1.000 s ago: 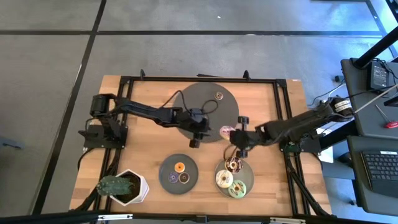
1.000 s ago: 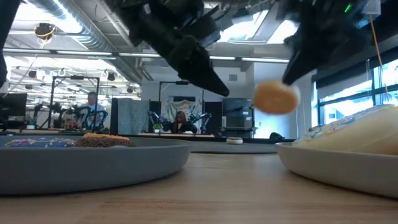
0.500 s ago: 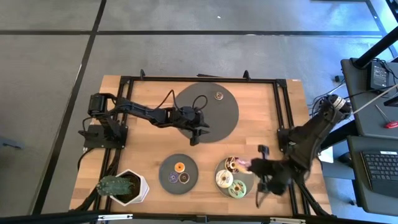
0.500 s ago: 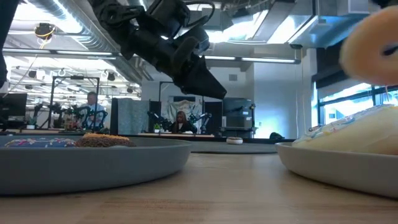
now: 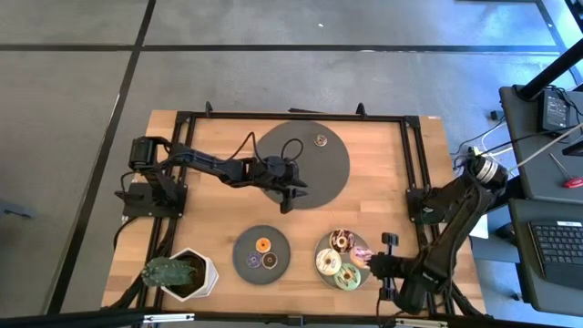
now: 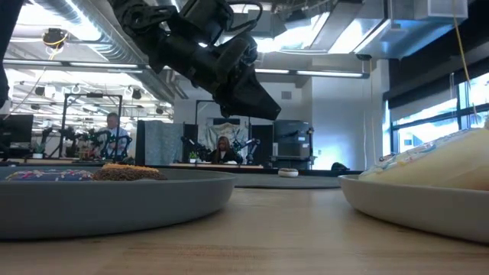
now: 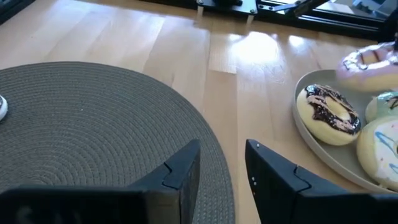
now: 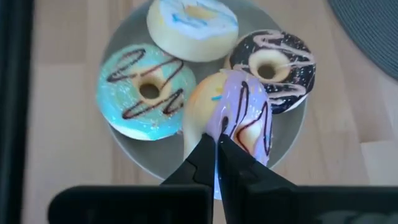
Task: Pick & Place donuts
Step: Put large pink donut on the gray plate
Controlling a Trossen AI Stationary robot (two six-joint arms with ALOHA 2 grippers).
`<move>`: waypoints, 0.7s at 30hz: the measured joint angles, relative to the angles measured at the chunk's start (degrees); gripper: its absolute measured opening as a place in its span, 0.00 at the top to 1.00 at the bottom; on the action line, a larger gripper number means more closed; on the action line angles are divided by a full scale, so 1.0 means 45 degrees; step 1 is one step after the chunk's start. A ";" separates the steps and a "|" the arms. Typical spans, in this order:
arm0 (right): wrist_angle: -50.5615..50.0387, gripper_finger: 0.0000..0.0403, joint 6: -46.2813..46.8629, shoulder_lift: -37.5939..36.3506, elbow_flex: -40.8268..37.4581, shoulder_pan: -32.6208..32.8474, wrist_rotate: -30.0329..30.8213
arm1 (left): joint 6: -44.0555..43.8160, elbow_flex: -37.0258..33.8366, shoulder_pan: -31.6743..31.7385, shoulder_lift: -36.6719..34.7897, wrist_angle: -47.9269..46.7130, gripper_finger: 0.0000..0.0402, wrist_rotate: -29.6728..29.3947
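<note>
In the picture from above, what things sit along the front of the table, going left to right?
Cactus pot → small plate with mini donuts → plate of big donuts → right gripper holding the pink donut.

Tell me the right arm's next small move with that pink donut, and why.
Probably lower and open. The right gripper is shut on the pink donut, held on edge over the grey plate among the green, white and chocolate donuts. The left gripper waits by the round mat.
</note>
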 joint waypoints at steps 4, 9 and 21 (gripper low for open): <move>0.0043 0.98 0.0031 0.0722 0.0000 0.0037 0.0238 | -0.0191 0.0003 -0.0004 0.0005 0.0000 0.70 -0.0395; 0.0041 0.98 -0.0017 0.1024 -0.0005 0.0023 0.0280 | -0.0230 0.0005 -0.0004 0.0010 -0.0015 0.69 -0.0560; 0.0231 0.84 -0.0319 0.1020 -0.0005 0.0003 0.0216 | -0.0220 0.0005 -0.0004 0.0015 -0.0024 0.70 -0.0556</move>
